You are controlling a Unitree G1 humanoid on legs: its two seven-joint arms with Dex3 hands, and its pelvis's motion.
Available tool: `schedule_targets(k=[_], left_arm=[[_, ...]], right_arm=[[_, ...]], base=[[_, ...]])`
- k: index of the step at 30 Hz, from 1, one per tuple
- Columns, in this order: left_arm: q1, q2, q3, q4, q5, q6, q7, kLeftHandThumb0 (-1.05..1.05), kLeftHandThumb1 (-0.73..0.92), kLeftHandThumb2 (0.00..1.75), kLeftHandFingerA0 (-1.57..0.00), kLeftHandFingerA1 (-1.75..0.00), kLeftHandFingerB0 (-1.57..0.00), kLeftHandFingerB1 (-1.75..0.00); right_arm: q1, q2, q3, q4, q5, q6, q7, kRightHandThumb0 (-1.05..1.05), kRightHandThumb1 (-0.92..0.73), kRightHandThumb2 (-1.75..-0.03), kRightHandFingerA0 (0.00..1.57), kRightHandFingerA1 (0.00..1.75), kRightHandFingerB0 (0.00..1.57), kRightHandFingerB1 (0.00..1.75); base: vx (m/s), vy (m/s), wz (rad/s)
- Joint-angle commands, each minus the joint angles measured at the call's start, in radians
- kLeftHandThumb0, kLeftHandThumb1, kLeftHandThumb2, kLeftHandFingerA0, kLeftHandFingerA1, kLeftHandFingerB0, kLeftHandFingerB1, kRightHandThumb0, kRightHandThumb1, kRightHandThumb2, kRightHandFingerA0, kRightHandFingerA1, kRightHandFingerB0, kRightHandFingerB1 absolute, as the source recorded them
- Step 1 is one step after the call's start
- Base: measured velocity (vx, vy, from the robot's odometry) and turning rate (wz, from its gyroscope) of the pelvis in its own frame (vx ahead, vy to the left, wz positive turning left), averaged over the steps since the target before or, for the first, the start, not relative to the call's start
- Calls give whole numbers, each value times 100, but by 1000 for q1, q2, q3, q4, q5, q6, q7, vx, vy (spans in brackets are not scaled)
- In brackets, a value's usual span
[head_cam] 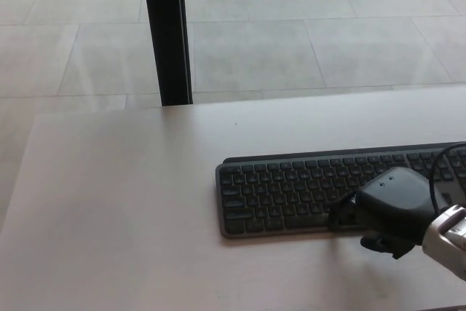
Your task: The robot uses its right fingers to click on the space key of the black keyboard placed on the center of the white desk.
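The black keyboard (291,187) lies flat on the white desk (124,202), right of centre, and its right end runs out of the picture. My right hand (393,207) comes in from the lower right and hovers over the keyboard's front edge. Its leading tip sits at the bottom row of keys, near the long space key (313,221). The back of the hand hides the keys beneath it and how the hand is closed. It holds nothing. My left hand does not show.
A black vertical post (166,30) stands behind the desk's far edge at the left centre. Pale floor tiles (328,41) lie beyond the desk. A thin dark cable (439,172) loops at my right wrist.
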Motion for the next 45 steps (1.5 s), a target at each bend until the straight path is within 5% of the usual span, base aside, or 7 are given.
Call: schedule_targets(k=[1,10,45], left_arm=[[15,22,-3,3,-22,-38,4,-55,54,57,-85,-71,-77,-60],[22,19,-7,3,-39,-48,-4,-54,55,56,-86,-74,-76,-60],[12,22,-31,6,-40,-44,6,-54,56,56,-87,-72,-77,-58]], right_arm=[[2,3,-43,7,-48,-66,-2,-14,-47,-72,92,166,70,53],[-6,42,-127,71,-45,-114,-4,-14,-48,-81,88,169,73,54],[7,118,-167,206,-113,-74,37,-13,-52,-70,90,166,72,53]], base=[[0,0,0],[0,0,0],[0,0,0]])
